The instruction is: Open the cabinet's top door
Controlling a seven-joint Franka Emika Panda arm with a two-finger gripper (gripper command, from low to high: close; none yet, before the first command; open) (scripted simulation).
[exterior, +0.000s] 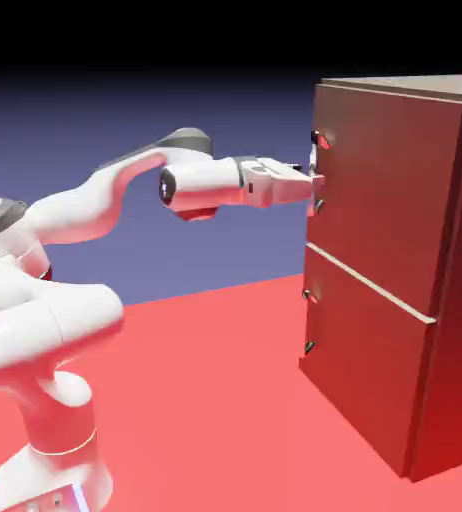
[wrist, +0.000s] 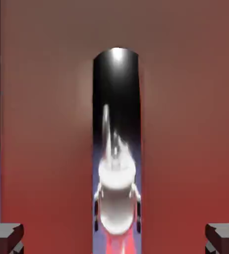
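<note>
The reddish-brown cabinet (exterior: 457,300) stands at the exterior view's right. Its top door (exterior: 385,190) is flush and carries a slim silver bar handle (exterior: 317,150) at its far left edge. My gripper (exterior: 318,182) reaches level from the left and is right at that handle. In the hand view the shiny handle (wrist: 115,124) runs up the middle against the door's wood (wrist: 186,124). My gripper (wrist: 114,239) straddles it, its grey fingertips (wrist: 5,237) far out at the bottom corners. The jaws are open, with wide gaps to the bar on both sides.
Below a pale seam sits the shorter lower door (exterior: 360,370) with its own small handle (exterior: 307,322). The cabinet rests on a red table (exterior: 225,400). The white arm (exterior: 65,300) rises from the lower left.
</note>
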